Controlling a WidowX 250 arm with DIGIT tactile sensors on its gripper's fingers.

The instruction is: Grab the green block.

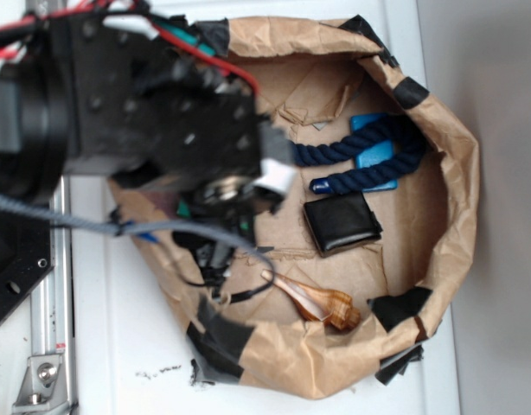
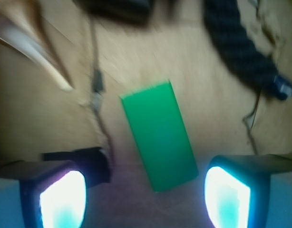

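Spread wide, the claw (image 2: 145, 197) grips nothing: in the wrist view its two glowing pads (image 2: 63, 199) stand at either side of the lower frame with the near end of the green block (image 2: 158, 135) lying flat on the brown paper between them, touching neither pad. That block runs away from the claw at a slight tilt, its far end leaning toward the left pad's side. Around all of this, in the exterior view, is the largest thing, a crumpled brown paper basin (image 1: 456, 181) patched with black tape, sitting on a white table (image 1: 118, 363); the black robot arm (image 1: 136, 95) reaches over its left part and hides the block there, apart from a sliver of green under the wrist. Beyond the claw, toward the basin's far side, a dark navy rope (image 1: 369, 156) curls over a blue flat rectangle (image 1: 375, 154); the wrist view shows that rope ahead and to the right of the block. Just below the rope, well apart from the claw, lies a glossy black wallet (image 1: 342, 223). Smallest, near the basin's lower rim, rests a brown-and-white spiral seashell (image 1: 322, 304).
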